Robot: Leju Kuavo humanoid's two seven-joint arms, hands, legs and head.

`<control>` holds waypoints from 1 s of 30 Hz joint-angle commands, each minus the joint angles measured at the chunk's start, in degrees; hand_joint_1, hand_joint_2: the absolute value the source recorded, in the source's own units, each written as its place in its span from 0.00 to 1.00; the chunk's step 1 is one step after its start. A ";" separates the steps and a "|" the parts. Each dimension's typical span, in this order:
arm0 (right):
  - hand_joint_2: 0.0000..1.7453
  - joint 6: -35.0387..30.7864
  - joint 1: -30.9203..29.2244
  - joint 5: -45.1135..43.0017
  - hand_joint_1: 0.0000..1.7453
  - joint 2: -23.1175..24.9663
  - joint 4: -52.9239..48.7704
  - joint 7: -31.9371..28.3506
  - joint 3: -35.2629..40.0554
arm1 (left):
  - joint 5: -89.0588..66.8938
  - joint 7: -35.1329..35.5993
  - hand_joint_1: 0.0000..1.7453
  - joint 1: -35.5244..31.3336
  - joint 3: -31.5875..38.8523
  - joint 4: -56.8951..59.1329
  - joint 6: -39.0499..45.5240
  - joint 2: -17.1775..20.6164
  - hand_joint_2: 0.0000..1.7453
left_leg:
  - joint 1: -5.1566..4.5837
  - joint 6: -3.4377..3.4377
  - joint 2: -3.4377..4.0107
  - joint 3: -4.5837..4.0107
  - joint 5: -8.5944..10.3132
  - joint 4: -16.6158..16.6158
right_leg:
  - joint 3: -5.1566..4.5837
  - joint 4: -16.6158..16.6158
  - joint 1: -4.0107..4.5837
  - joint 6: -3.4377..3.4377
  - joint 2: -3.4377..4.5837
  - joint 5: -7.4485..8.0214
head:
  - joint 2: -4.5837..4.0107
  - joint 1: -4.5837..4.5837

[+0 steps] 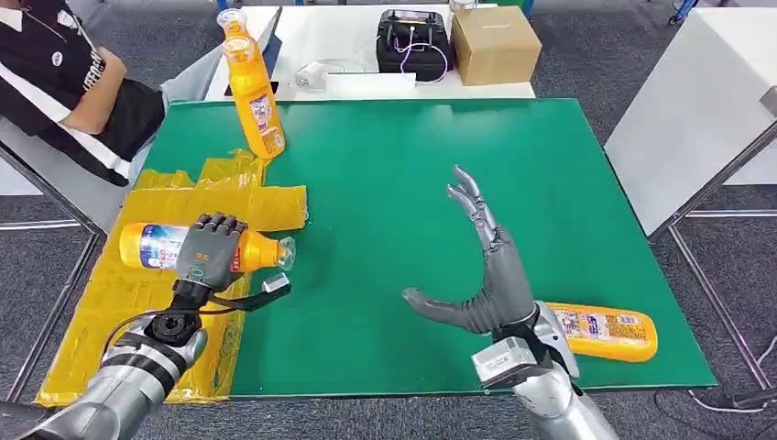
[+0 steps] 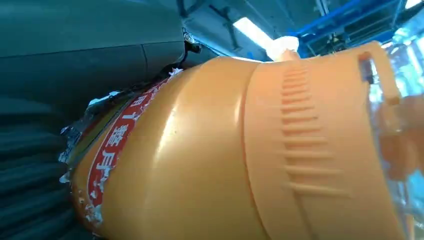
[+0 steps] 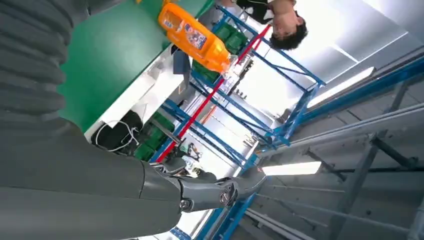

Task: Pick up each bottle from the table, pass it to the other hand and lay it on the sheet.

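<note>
Lying near the front edge beside the right hand [image 1: 486, 266], fingers spread wide and holding nothing: a bottle [image 1: 605, 331]. Gripping a second bottle [image 1: 156, 246] over the yellow sheet [image 1: 110, 302]: left hand [image 1: 209, 252]. Standing upright farther back: a third bottle [image 1: 255, 96].

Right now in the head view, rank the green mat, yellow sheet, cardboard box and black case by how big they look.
1. green mat
2. yellow sheet
3. and 4. cardboard box and black case: they look about alike, so no ranking between them.
</note>
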 commanded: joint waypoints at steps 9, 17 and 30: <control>1.00 0.58 -1.55 1.99 0.00 -1.81 6.10 -0.04 2.19 | 0.01 -0.83 0.00 -8.94 0.15 18.52 0.05 -3.14 1.00 | 0.10 -0.07 0.02 0.27 -0.07 -0.05 | 0.34 -0.13 0.11 -0.06 -0.04 -0.05 | 0.00 0.02; 1.00 2.66 -1.78 3.34 0.00 0.44 7.52 1.54 2.24 | 10.56 -5.71 0.00 -13.00 11.89 25.13 -11.58 -7.49 1.00 | 0.15 -0.10 -0.01 0.25 -0.10 0.03 | 0.38 -0.11 0.17 -0.08 -0.08 -0.07 | 0.00 0.00; 1.00 4.29 -2.24 4.02 0.00 2.05 9.04 2.84 1.43 | 15.20 -8.85 0.00 -11.05 17.69 24.64 -18.52 -7.42 1.00 | 0.02 -0.05 0.14 0.25 -0.06 -0.06 | 0.27 -0.07 0.04 -0.04 0.09 -0.01 | 0.00 0.00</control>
